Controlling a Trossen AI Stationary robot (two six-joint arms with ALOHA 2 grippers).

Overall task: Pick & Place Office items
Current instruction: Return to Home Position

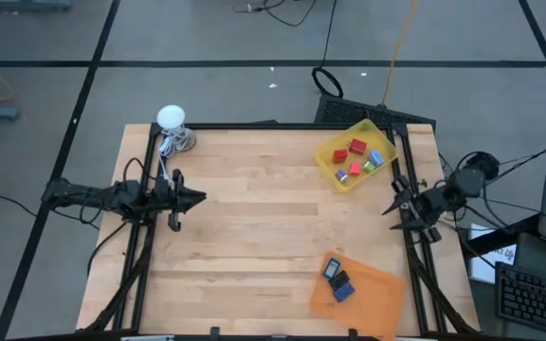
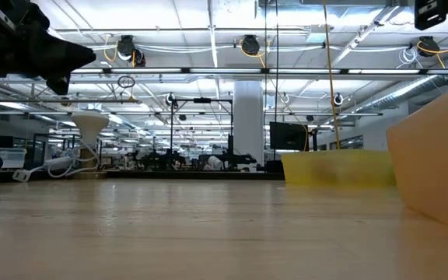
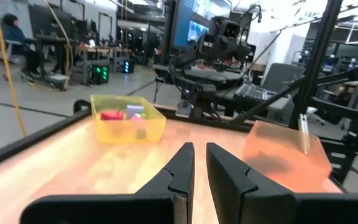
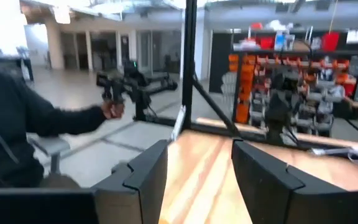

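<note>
Wooden table [image 1: 254,218]: left gripper [image 1: 197,199] seemingly closed near white ball [image 1: 171,117]; right gripper [image 1: 391,213] spread between yellow tray [image 1: 328,169], orange tray [image 1: 379,289].

A grey floor [image 1: 207,38] crossed by dark seam lines surrounds the wooden table [image 1: 254,218], with loose cables [image 1: 292,9] trailing over it and a keyboard [image 1: 529,298] on a desk to one side. Beyond the table lies a large open hall: long strip lights [image 2: 208,31] run across a ceiling of pipes and beams, and a white column [image 2: 249,124] rises beside a dark monitor [image 2: 288,136]. A person [image 3: 14,37] sits at a far desk, and shelving [image 4: 247,74] holds orange containers.
</note>
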